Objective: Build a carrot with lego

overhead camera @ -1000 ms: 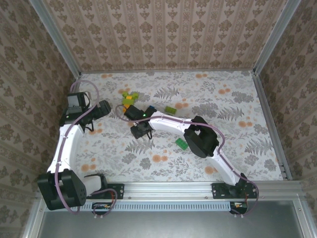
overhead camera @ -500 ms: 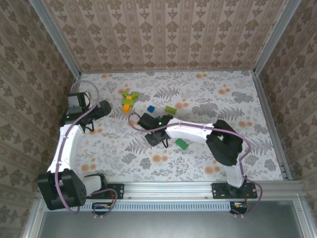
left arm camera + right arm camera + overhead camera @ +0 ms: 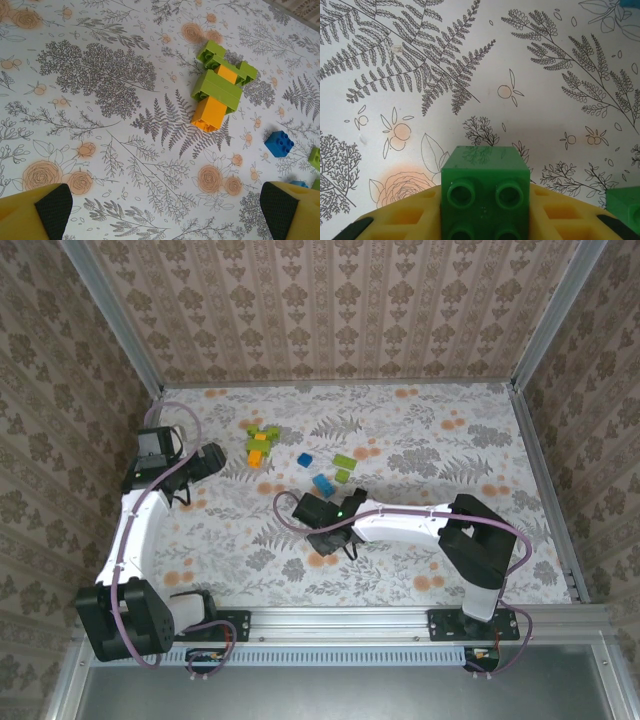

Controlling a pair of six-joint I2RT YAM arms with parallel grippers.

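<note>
The lego lies loose on the flowered table [image 3: 420, 430]. A joined cluster of light green and orange bricks [image 3: 220, 85] sits at the back left [image 3: 260, 445]. Close to it are two blue bricks [image 3: 304, 460] [image 3: 322, 483] and two light green ones [image 3: 343, 461]. My left gripper [image 3: 162, 222] hangs open above the cloth, short of the cluster, its yellow fingertips [image 3: 35, 212] far apart. My right gripper [image 3: 335, 540] is shut on a dark green brick [image 3: 485, 190], held just above the table between the yellow fingers [image 3: 400, 217].
A second dark green brick [image 3: 626, 207] lies at the right edge of the right wrist view. Patterned walls and metal rails [image 3: 540, 490] enclose the table. The right arm [image 3: 420, 525] stretches across the near middle.
My right gripper has travelled from beside the brick cluster toward the near middle of the table. The dark green brick that lay on the cloth is now covered by the arm. The left arm has not moved.
</note>
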